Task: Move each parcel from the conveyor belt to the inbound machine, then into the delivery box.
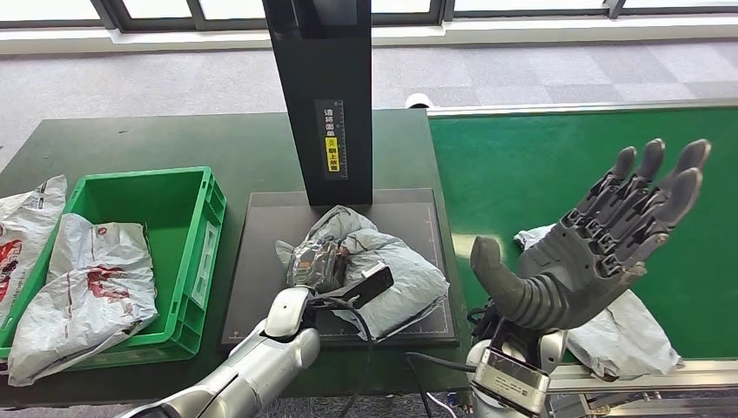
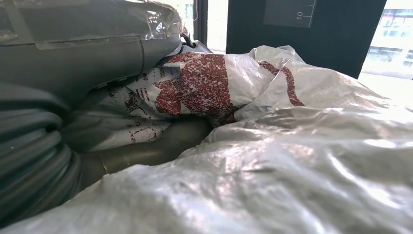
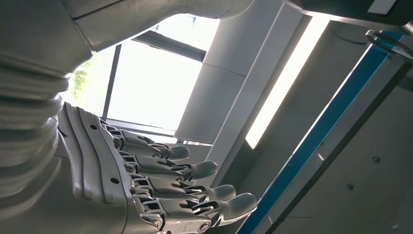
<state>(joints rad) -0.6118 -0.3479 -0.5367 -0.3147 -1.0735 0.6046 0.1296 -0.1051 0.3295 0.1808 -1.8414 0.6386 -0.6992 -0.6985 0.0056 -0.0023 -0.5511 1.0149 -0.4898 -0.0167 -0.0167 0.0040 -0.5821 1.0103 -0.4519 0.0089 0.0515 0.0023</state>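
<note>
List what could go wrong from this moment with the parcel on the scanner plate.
1. The left hand grips the crumpled grey plastic parcel by loose film, so it may slip or tear when lifted.
2. The green plastic crate already holds a grey bag with red print draped over its near rim; another parcel could spill out.
3. The raised, open right hand hangs above another grey parcel on the green conveyor belt and might knock it.
</note>
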